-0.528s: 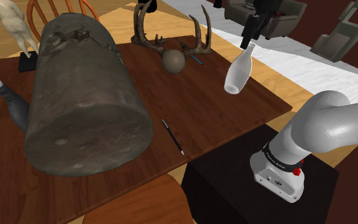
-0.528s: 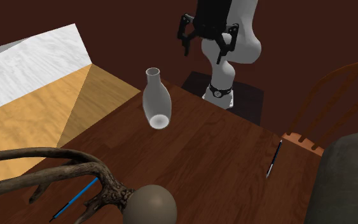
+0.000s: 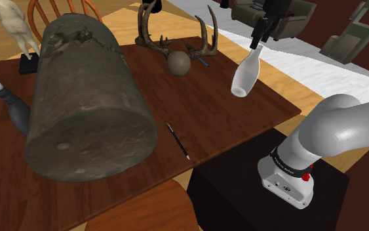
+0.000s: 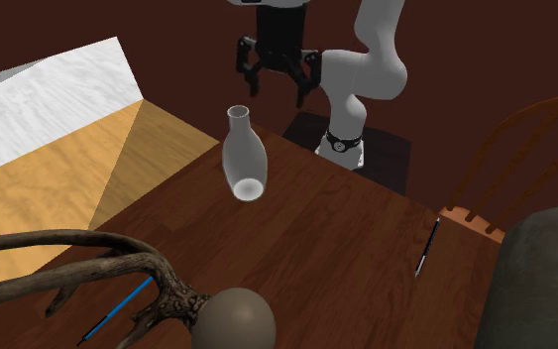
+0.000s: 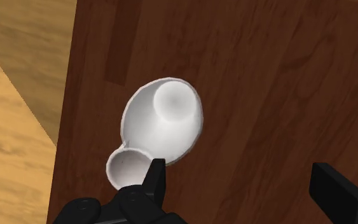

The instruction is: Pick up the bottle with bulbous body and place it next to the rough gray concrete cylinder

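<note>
1. Fingers spread wide, nothing in them. In the wrist view one finger overlaps the rim of the bottle's mouth and the other sits well off to the side. I can't tell whether that finger touches it.
2. Gripper is at the top centre of the second exterior view, just above and behind the bottle's neck. In the shoulder view the gripper is at the upper right, right at the neck.
3. Bottle is white with a narrow neck and a bulging body. It stands neck up on the bench near the corner closest to the arm's stand. It sits right of centre in the shoulder view, and the wrist view looks down into its mouth.
4. Concrete cylinder is big, rough and grey, lying on its side at the shoulder view's left. It is cut off at the lower right of the second exterior view and is well apart from the bottle.
5. Between the two on the bench lies a black pen.
6. Antlers are at the top centre of the shoulder view, with a brown ball touching them in front.
</note>
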`<action>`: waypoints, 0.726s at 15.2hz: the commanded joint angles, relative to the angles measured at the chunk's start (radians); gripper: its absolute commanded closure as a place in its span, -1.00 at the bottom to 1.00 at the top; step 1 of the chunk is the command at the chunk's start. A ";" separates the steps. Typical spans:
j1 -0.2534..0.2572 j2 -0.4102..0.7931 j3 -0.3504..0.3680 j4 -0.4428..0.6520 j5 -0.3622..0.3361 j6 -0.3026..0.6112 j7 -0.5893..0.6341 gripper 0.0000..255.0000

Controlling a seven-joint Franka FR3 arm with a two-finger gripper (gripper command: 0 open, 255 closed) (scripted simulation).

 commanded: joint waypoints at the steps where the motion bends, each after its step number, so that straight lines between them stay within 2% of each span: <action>1: -0.014 0.050 -0.054 0.021 -0.011 0.029 -0.042 -1.00; 5: -0.032 0.148 -0.151 0.062 -0.015 0.082 -0.116 -1.00; 11: -0.035 0.155 -0.163 -0.013 -0.022 0.163 -0.115 -1.00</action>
